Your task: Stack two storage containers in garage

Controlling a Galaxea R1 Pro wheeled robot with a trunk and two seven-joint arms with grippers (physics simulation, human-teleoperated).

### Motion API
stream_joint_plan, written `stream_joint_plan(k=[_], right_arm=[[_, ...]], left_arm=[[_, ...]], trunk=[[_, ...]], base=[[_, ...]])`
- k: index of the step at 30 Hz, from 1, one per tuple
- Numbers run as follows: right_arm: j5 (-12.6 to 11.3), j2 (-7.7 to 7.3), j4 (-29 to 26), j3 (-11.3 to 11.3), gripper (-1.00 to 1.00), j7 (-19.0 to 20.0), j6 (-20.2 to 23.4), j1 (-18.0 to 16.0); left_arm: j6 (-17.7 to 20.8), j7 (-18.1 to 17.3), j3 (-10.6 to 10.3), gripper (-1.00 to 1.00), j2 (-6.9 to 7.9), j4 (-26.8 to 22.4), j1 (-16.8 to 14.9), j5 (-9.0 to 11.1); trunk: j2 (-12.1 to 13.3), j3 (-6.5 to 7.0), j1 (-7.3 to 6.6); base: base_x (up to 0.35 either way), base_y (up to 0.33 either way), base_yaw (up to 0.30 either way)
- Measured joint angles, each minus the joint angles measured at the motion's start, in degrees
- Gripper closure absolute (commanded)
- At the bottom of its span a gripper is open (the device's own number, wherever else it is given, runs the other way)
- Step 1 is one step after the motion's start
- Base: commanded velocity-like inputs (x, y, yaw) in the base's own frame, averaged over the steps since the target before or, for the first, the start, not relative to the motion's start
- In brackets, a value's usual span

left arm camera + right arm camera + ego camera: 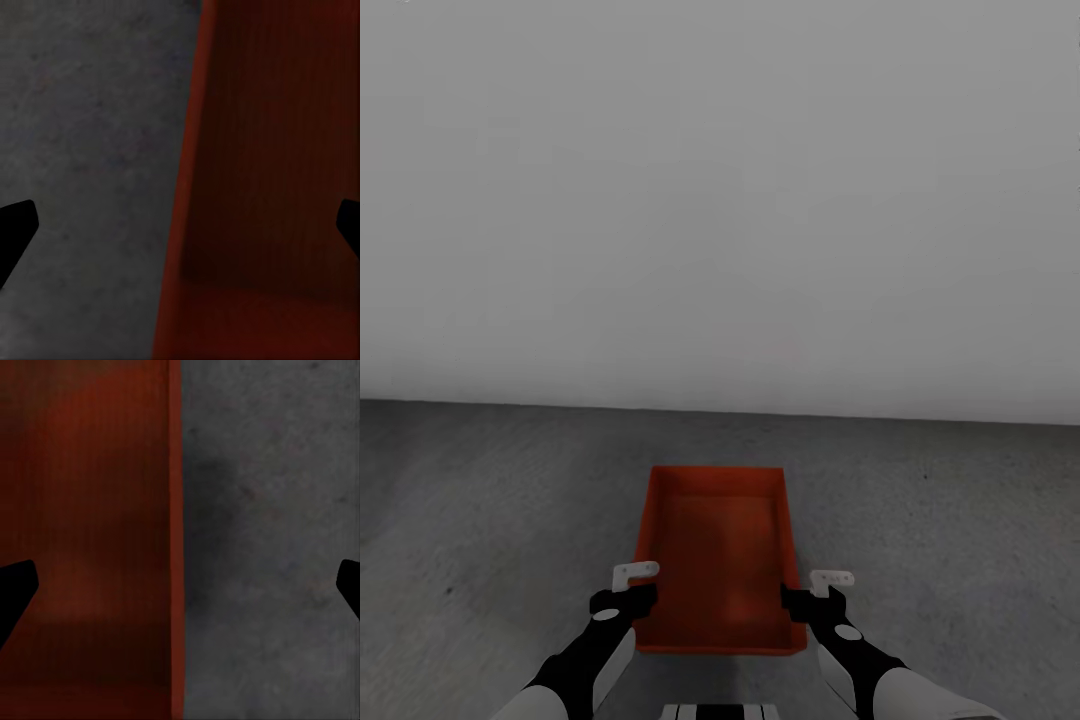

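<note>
One red-orange storage container (720, 550) sits open-topped on the dark grey garage floor (510, 500), just ahead of me, with nothing inside it. My left gripper (630, 597) is at the container's left wall near its near corner. In the left wrist view the left gripper (180, 232) is open, its black fingertips (16, 229) wide apart astride that wall (187, 187). My right gripper (805, 597) is at the right wall. The right gripper (180, 592) is open too, astride the wall (176, 510), with the container's inside (82, 510) on one side and floor (277, 547) on the other.
A plain white-grey wall (720, 200) rises a short way beyond the container and spans the whole head view. Bare concrete floor stretches to the left (460, 560) and right (980, 540) of the container.
</note>
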Motion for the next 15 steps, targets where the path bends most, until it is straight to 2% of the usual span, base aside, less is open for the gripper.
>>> stream_joint_plan(k=[15], right_arm=[[0.0,0.0,0.0,0.0,-1.0,0.0,0.0,0.0]], left_arm=[[0.0,0.0,0.1,-1.0,0.0,0.0,0.0,0.0]], trunk=[[6.0,2.69,-3.3]], base=[[0.0,0.0,0.0]])
